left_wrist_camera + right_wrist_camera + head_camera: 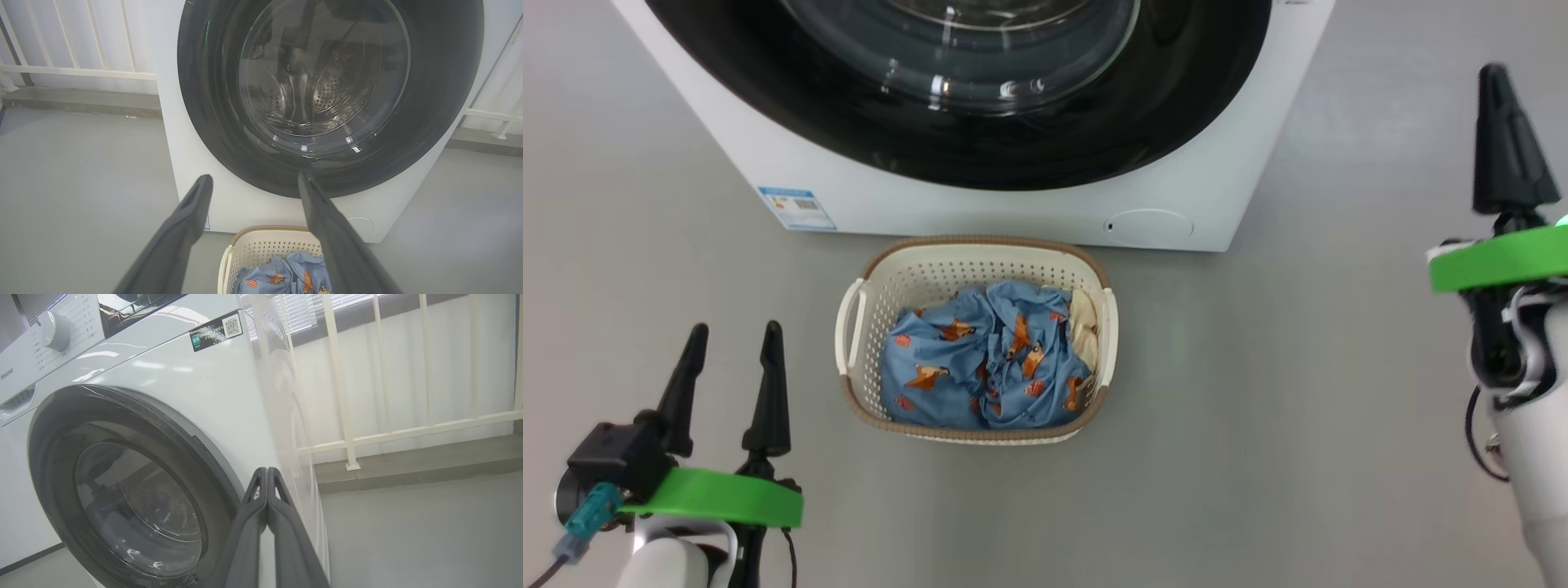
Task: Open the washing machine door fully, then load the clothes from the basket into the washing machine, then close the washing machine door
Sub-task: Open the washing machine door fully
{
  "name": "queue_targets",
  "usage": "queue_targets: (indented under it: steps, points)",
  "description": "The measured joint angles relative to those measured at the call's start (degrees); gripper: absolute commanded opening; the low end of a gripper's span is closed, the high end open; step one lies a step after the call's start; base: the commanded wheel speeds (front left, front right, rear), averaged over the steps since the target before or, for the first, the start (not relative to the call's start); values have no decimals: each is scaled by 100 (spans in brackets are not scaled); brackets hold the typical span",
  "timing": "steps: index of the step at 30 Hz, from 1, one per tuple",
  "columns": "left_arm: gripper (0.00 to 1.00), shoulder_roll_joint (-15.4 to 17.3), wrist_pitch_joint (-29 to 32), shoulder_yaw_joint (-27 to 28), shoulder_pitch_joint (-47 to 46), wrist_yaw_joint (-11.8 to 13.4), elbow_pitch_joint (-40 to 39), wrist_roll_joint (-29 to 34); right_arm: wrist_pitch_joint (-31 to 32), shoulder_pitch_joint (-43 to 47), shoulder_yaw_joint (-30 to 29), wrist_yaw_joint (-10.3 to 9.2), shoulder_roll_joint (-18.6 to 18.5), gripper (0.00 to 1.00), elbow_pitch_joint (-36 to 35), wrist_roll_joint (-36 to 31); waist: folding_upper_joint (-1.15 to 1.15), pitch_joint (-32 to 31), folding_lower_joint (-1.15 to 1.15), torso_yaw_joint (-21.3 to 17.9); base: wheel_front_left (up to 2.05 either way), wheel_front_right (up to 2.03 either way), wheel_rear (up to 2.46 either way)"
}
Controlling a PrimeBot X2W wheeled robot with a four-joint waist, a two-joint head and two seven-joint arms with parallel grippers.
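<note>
Before the shut washing machine door (pixel 980 163), the basket (pixel 980 245) sits on open floor (pixel 1258 408).
Robot's left fingers (pixel 768 384) released; right fingers (pixel 286 539) clenched, empty.

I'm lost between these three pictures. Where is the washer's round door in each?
Head view: door across the top edge, cut off.
Left wrist view: door in the upper centre, large.
Right wrist view: door at lower left, seen slantwise.
Shared landmark: the white front of the washing machine around it.
</note>
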Motion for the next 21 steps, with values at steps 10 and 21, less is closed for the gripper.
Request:
queue_targets:
  steps: [10, 21]
  points:
    - [100, 85, 0, -80, -250, 0, -97, -118, 141, -922, 132, 0, -422, 0, 498, 1797, 0, 449, 0, 212, 0, 0, 0]
    - [100, 89, 0, -115, -493, 0, -156, -215, 946, -2036, 644, 0, -820, 0, 858, 3263, 0, 948, 0, 360, 0, 0, 0]
